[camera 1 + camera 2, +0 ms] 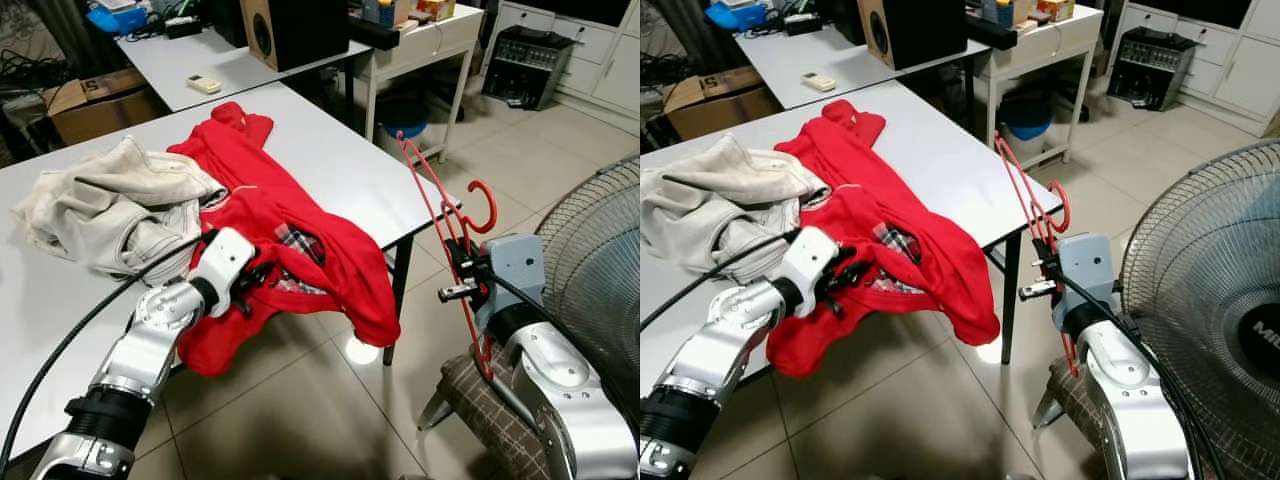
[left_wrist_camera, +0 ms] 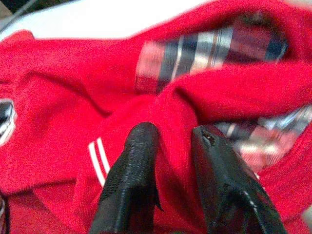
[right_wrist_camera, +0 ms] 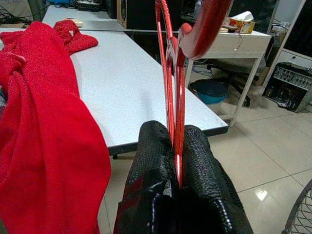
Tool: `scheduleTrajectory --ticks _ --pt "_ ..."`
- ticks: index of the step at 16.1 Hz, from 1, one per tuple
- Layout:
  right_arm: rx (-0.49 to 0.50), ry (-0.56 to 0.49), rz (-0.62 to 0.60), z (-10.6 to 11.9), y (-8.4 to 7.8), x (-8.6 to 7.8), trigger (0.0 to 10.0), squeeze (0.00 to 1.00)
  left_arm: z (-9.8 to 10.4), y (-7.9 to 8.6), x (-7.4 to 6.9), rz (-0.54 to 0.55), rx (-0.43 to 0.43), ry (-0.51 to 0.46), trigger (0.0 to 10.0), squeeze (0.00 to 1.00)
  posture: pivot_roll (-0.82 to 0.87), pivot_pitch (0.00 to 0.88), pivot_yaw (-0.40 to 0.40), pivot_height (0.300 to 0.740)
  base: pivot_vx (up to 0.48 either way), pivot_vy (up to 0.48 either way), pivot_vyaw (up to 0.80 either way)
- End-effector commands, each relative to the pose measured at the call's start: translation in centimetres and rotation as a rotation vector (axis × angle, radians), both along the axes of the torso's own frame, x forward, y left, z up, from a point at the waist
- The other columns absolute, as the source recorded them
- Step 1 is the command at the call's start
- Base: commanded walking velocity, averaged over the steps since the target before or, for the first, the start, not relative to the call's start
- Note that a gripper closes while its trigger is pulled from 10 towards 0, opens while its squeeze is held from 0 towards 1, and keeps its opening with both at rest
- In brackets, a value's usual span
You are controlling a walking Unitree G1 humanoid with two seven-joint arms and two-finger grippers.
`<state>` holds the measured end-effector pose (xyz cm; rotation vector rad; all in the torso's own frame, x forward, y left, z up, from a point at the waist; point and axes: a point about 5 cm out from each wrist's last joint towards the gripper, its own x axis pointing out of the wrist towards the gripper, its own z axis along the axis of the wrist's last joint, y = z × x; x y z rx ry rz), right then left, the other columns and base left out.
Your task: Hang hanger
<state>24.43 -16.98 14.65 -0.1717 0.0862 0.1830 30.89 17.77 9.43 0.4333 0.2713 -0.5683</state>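
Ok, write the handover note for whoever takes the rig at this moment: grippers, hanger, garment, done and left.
Left gripper: shut on a fold of the red garment at the white table's front edge.
Right gripper: shut on the red hanger, held upright beside the table corner.
Done: both things gripped.
Left: hanger is not yet in the garment; likely thread it in, then hang it.

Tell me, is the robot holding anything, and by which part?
The right gripper pinches the red hanger by its thin bars. The left gripper pinches a fold of the red garment.
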Motion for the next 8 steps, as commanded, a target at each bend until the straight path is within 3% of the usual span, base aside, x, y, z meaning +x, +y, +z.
scheduleTrajectory --ticks 1,5,6,7,8 --pt "-0.003 -0.02 0.013 0.4 0.2 0.2 10.0 0.0 0.2 0.6 0.6 0.024 0.062 -0.021 10.0 0.0 -0.2 0.018 0.087 0.74 0.0 0.0 0.0" --pt "-0.008 -0.023 0.02 0.5 0.3 0.3 10.0 0.0 0.5 0.4 1.5 0.065 0.083 -0.046 10.0 0.0 -0.2 0.018 0.083 0.74 0.0 0.0 0.0" --pt "-0.007 -0.023 0.021 0.5 0.2 0.3 10.0 0.0 0.5 0.4 1.5 0.068 0.086 -0.048 8.2 0.0 -0.2 0.018 0.083 0.74 0.0 0.0 0.0" --pt "-0.008 -0.023 0.023 0.5 0.2 0.2 10.0 0.0 0.5 0.4 1.7 0.073 0.087 -0.053 3.4 0.0 -0.2 0.019 0.083 0.74 0.0 0.0 0.0" --pt "-0.007 -0.022 0.028 0.5 0.3 0.2 10.0 0.0 0.7 0.4 1.8 0.074 0.071 -0.059 0.0 0.0 -0.2 0.02 0.084 0.74 0.0 0.0 0.0"
